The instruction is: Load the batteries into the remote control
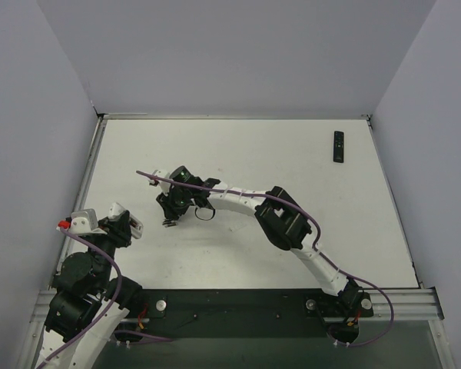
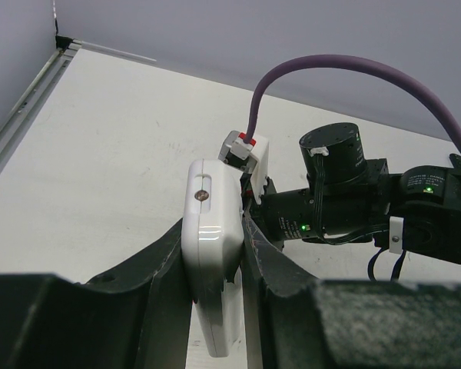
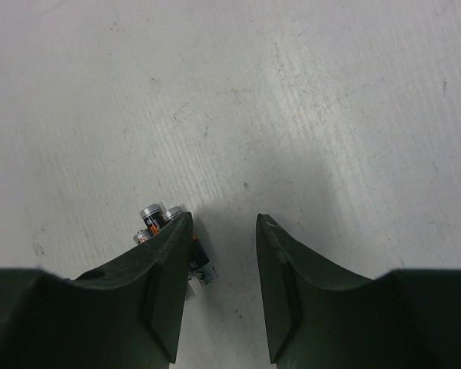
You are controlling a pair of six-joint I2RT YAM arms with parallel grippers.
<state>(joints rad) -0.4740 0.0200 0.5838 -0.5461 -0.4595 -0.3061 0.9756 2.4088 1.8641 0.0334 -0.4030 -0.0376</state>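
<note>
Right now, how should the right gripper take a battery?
Probably from above, pinching one across its slim barrel: the batteries sit clustered on the table, outside the open right gripper, against one finger's outer side; shift sideways first.

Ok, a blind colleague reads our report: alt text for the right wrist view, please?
The right gripper hangs open over the white table, nothing between its two dark fingers. A small cluster of batteries lies on the table just outside one finger, partly hidden behind it.
</note>
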